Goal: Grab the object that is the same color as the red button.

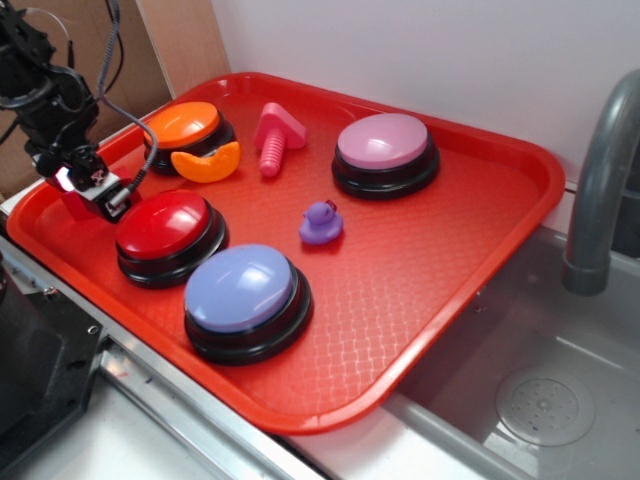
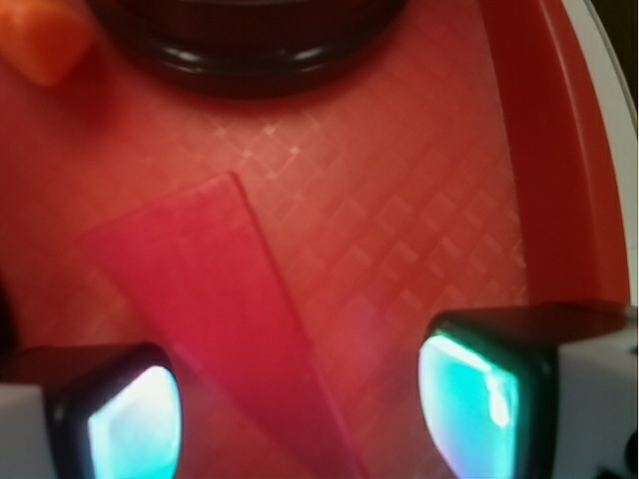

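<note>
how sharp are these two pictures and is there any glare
Exterior view: mostly sharp, soft glare on the red button and tray. Wrist view: close and blurry, the red block soft-edged, the gripper fingertip pads glowing cyan.

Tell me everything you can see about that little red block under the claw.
The red block is a small plain wedge with flat faces and a straight slanted edge, looking like smooth plastic, nearly the same red as the tray it lies on. It sits near the tray's left rim, beside the red button. The claw hangs open over it, one finger on each side; whether they touch it cannot be told. In the exterior view it is mostly hidden behind the claw.
</note>
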`<state>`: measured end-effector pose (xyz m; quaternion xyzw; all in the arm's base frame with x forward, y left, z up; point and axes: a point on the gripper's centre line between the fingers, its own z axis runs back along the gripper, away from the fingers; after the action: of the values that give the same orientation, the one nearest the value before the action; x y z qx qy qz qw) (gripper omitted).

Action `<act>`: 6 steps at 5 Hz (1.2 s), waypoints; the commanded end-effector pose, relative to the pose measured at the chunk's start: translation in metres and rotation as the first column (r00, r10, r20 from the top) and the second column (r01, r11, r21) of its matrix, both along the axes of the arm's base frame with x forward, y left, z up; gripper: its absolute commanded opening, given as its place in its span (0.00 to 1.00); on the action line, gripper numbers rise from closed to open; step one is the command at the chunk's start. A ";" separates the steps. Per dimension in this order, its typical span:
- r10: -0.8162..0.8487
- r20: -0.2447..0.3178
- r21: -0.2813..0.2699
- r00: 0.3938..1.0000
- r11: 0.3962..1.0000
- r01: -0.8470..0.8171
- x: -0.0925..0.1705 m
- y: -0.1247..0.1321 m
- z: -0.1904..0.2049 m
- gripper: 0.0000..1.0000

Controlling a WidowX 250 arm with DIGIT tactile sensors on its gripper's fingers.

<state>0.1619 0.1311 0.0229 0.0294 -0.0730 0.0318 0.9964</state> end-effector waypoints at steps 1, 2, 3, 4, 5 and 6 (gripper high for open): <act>0.045 0.009 0.009 0.999 0.999 -0.045 0.006 0.002 -0.007 0.00; 0.051 0.009 -0.008 0.999 0.999 -0.051 0.008 0.000 -0.006 0.00; 0.146 -0.007 -0.050 0.989 0.988 -0.147 0.006 -0.005 0.014 0.00; 0.200 -0.041 -0.029 0.979 0.979 -0.201 0.011 -0.025 0.056 0.00; 0.179 -0.062 -0.028 0.982 0.983 -0.181 0.020 -0.049 0.086 0.00; 0.061 -0.033 -0.049 0.998 0.997 -0.063 0.043 -0.090 0.115 0.00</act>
<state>0.1994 0.0376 0.1240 0.0004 -0.0301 0.0611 0.9977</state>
